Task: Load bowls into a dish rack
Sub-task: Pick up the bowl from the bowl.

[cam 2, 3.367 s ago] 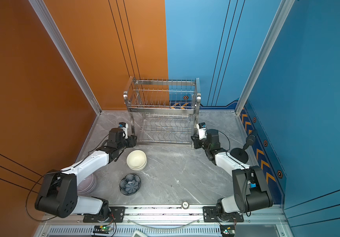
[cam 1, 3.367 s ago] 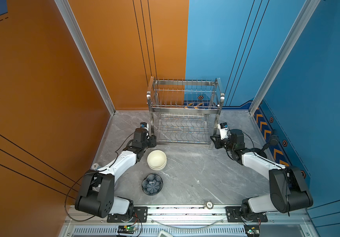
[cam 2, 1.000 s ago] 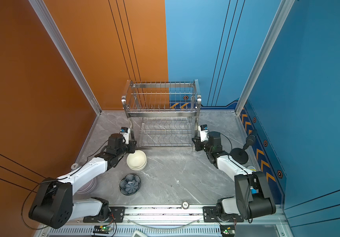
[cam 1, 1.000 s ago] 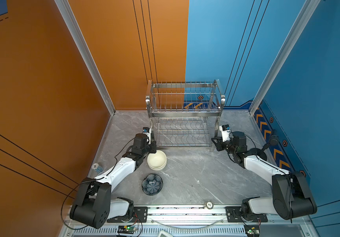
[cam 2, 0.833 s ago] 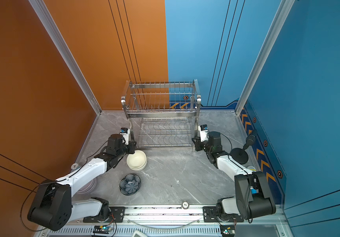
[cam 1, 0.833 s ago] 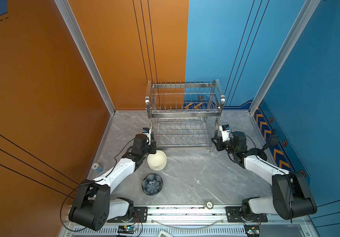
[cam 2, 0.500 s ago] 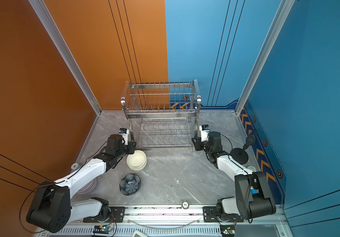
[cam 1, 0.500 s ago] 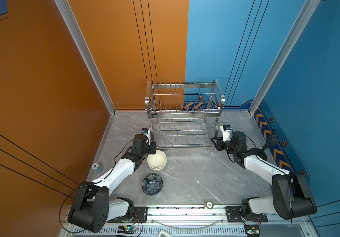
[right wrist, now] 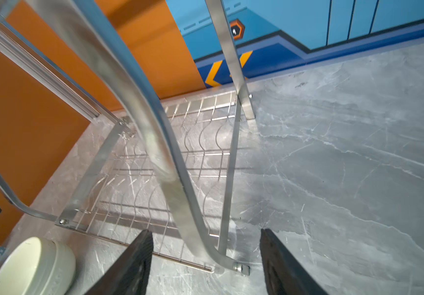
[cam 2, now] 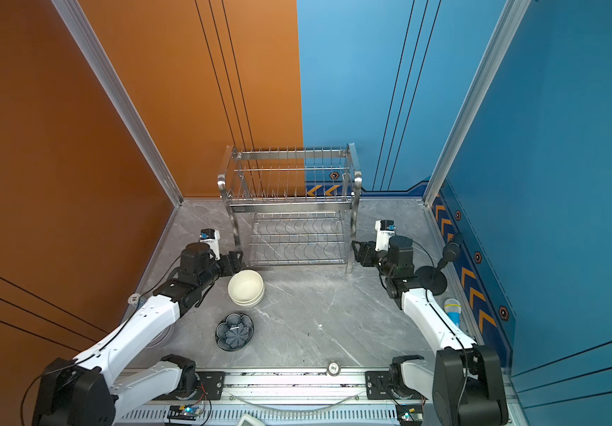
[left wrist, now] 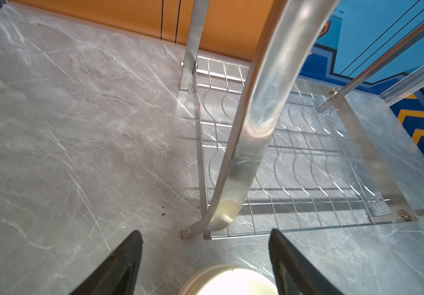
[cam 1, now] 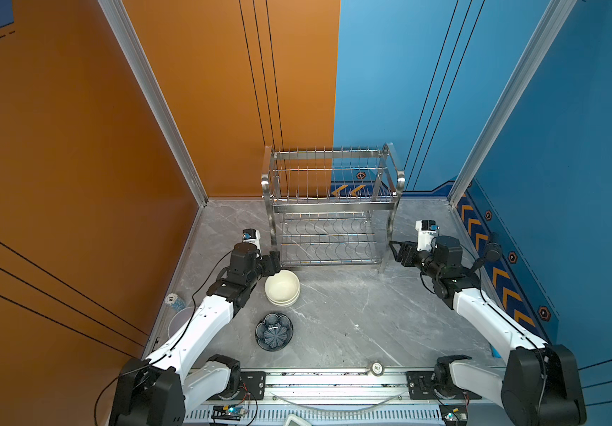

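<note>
**In both top views**, the dish rack (cam 1: 330,206) stands at 12 o'clock on the grey marble desk (cam 1: 352,317), both tiers bare. The left tool (cam 1: 274,259) sits at the rack's 8 o'clock corner and the right tool (cam 1: 394,251) at its 4 o'clock corner, each just beside a front leg. Two nested cream bowls (cam 1: 282,289) rest on the desk at the rack's 7 o'clock, just beside the left tool. The dark flower-rimmed bowl (cam 1: 274,331) lies at 6 o'clock from them. In a top view, a pale bowl (cam 2: 164,333) shows partly under the left arm, at the desk's 8 o'clock edge.

**In the left wrist view**, the left tool's black fingers (left wrist: 126,258) stand apart with nothing between them. The rack's curved leg (left wrist: 244,166) meets the desk just ahead of the tips, and the cream bowls' rim (left wrist: 228,281) sits close under the tool.

**In the right wrist view**, the right tool's fingers (right wrist: 129,265) are likewise spread and empty. The opposite leg (right wrist: 177,191) runs down between the tips, apparently untouched.

With no bowl loaded yet, the nearest hazard is a finger catching a leg as either arm swings, which would drag or tip the light rack. The nested cream bowls could also come up as a pair, and the lower one could drop. Smooth glaze could slip from a shallow pinch on the rim.
</note>
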Controlling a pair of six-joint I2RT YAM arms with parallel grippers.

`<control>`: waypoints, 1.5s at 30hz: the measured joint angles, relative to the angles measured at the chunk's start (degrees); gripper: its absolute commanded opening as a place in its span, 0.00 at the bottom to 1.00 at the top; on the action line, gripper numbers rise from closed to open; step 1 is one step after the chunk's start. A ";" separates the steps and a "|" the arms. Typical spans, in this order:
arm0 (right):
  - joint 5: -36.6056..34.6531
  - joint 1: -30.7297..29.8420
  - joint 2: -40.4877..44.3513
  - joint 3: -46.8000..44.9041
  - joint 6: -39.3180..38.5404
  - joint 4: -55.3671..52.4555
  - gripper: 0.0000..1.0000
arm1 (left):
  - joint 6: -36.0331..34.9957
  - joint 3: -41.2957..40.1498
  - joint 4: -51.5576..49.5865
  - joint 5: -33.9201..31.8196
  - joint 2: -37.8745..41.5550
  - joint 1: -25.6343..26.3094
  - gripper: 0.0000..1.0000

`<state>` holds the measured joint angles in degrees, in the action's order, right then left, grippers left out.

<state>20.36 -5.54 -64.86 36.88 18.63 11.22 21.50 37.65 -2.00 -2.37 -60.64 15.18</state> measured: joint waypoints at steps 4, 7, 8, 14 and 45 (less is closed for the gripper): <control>0.00 -0.02 8.35 -0.50 1.49 -2.12 0.67 | 0.66 -0.02 -1.73 -0.94 5.55 -0.02 0.79; 0.07 -0.52 15.85 -1.20 2.60 -4.09 0.65 | 1.22 -0.13 -2.71 -1.99 10.05 -0.09 0.80; 0.22 -0.96 18.51 -1.27 2.89 -4.96 0.65 | 1.53 -0.15 -3.23 -2.40 11.54 -0.13 0.81; 1.03 -8.07 29.22 -1.29 3.41 -9.90 0.62 | 2.58 -0.94 -5.27 -4.52 17.40 -0.81 0.81; -11.26 -61.88 -18.86 22.36 -10.40 -21.66 0.56 | 9.66 -1.27 -14.95 -4.17 22.53 -5.09 0.80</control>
<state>9.10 -67.42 -83.72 59.24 8.23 -10.44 31.16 36.38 -16.95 -6.55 -38.11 10.09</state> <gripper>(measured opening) 0.560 0.805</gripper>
